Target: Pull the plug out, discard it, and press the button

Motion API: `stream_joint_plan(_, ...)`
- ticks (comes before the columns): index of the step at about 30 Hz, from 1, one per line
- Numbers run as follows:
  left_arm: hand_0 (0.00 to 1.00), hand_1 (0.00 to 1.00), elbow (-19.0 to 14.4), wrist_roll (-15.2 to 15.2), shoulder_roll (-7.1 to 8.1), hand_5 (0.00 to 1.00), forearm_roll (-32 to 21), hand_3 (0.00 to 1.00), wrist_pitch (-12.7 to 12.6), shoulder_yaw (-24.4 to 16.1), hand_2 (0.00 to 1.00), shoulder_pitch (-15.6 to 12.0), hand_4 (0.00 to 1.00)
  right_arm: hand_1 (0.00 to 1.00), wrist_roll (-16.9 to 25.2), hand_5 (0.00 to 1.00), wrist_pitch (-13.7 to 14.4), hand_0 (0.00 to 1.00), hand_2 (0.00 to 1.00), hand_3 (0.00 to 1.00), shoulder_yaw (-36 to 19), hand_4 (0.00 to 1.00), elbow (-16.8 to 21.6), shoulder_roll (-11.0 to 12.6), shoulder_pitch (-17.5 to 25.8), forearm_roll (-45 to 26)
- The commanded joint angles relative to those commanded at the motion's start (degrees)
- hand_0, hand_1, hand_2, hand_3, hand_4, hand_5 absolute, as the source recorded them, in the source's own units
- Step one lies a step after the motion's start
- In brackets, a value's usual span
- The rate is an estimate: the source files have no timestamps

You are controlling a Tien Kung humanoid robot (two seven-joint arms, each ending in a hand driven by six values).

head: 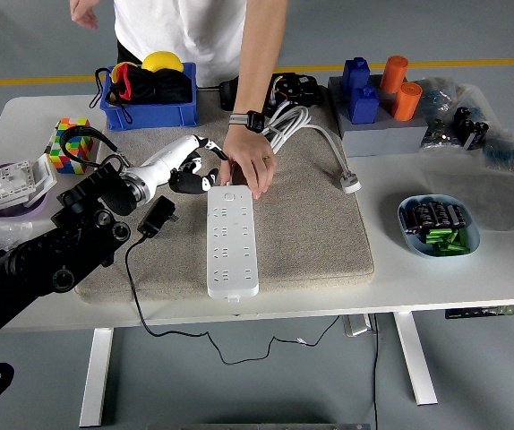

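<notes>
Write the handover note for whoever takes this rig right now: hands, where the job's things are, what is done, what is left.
Left hand: over the mat's upper left, beside the power strip's far end, fingers loosely curled, holding nothing that I can see.
Right hand: not in view.
Person's hand: pressing down on the strip's far end, steadying it.
Black plug adapter: out of the strip, lying on the mat to its left, cord trailing off the near edge.
Done: plug pulled and dropped aside.
Left: press the strip's button, which seems to sit at the far end near the person's hand.
</notes>
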State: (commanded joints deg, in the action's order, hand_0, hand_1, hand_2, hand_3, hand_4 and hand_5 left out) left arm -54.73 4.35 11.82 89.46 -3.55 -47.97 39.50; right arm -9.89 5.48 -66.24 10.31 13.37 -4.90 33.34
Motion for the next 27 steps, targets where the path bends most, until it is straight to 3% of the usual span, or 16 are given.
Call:
stream_joint_plan(2,0.072,0.042,-0.7,-0.3,0.54,0.002,1.0,0.666,-0.1,-3.4,0.127,-1.1,0.388,0.663,0.0,0.508,0.0,0.752,0.651,0.619,-0.1,0.662,0.0,0.0,0.0,0.0)
stream_joint_plan(3,0.210,0.237,-1.1,-0.4,0.97,0.002,1.7,0.678,-0.1,-5.1,0.343,-1.8,0.684,0.663,0.0,0.507,0.0,0.752,0.651,0.619,-0.1,0.663,0.0,0.0,0.0,0.1)
stream_joint_plan(8,0.210,0.237,-2.0,-0.8,2.51,0.002,3.5,0.678,0.7,-12.5,0.343,-5.0,0.684,0.663,0.0,0.507,0.0,0.752,0.651,0.619,-0.5,0.663,0.0,-0.1,0.0,0.2)
stream_joint_plan(9,0.610,0.655,-2.5,-1.0,2.82,0.026,4.1,0.710,0.6,-14.4,0.623,-6.3,0.718,0.663,0.0,0.507,-0.1,0.752,0.651,0.620,-0.6,0.662,0.0,-0.1,0.0,0.3)
stream_joint_plan(14,0.610,0.655,-4.3,-2.2,3.21,0.026,5.5,0.710,-0.5,-20.2,0.623,-10.2,0.718,0.663,-0.1,0.507,-0.1,0.752,0.651,0.620,-0.8,0.662,0.0,-0.1,0.0,0.5)
stream_joint_plan(15,0.832,0.858,-4.7,-2.4,3.10,0.075,5.7,0.826,-0.7,-21.4,0.819,-11.0,0.725,0.663,-0.1,0.508,-0.1,0.753,0.651,0.620,-0.8,0.662,0.0,-0.1,0.0,0.5)
stream_joint_plan(20,0.832,0.858,-6.5,-3.5,1.94,0.075,7.0,0.826,-1.7,-28.2,0.819,-14.8,0.725,0.663,0.1,0.508,-0.2,0.753,0.651,0.620,-0.5,0.662,0.0,-0.2,-0.1,0.3)
stream_joint_plan(21,0.858,0.898,-6.8,-3.6,1.74,0.171,7.3,0.851,-1.8,-29.6,0.851,-15.6,0.735,0.662,0.2,0.508,-0.2,0.753,0.651,0.619,-0.5,0.662,0.0,-0.2,-0.2,0.2)
stream_joint_plan(26,0.858,0.898,-7.3,-3.6,1.18,0.171,8.1,0.851,-1.9,-33.7,0.851,-17.8,0.735,0.662,0.1,0.508,-0.3,0.753,0.651,0.619,-0.8,0.662,0.0,-0.2,-0.1,0.5)
stream_joint_plan(27,0.874,0.917,-7.4,-3.5,1.07,0.357,8.4,0.865,-2.1,-34.3,0.868,-18.1,0.773,0.662,0.0,0.509,-0.3,0.753,0.651,0.619,-0.8,0.663,0.0,-0.2,0.0,0.6)
